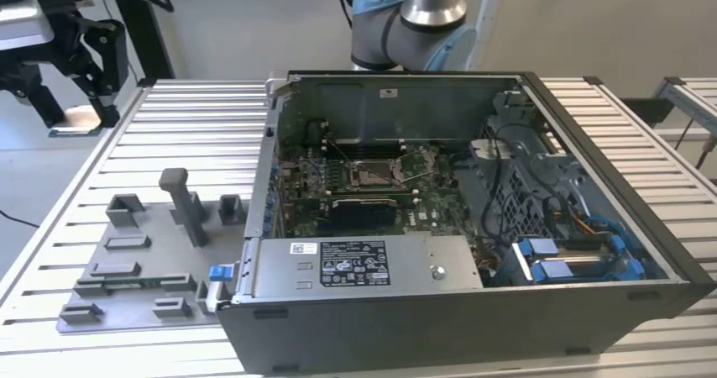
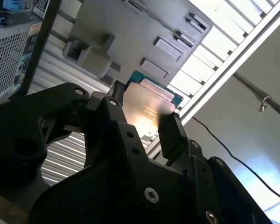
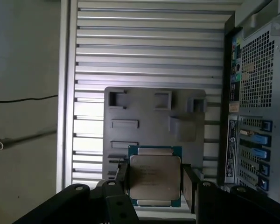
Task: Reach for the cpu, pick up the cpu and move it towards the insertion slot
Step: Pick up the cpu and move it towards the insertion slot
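The cpu (image 3: 155, 176) is a thin square chip with a silvery face and a green edge, clamped between two black fingers in both wrist views. My gripper (image 3: 155, 184) is shut on the cpu (image 2: 147, 109), high above the grey fixture tray (image 3: 154, 121). In the exterior view the gripper (image 1: 76, 118) hangs at the far upper left, off the table's edge, with the pale cpu (image 1: 76, 129) at its tips. The insertion slot (image 1: 375, 170) is a silver-framed square socket on the motherboard inside the open computer case (image 1: 583, 302), well to the exterior view's right of the gripper.
The grey fixture tray (image 1: 146, 260) with upright blocks lies on the ribbed metal table (image 1: 191, 126), left of the case. A larger black rectangle (image 1: 358, 214) sits just in front of the socket. The arm's base (image 1: 409, 25) rises behind the case. Cables and blue drive brackets (image 1: 560, 260) fill the case's right side.
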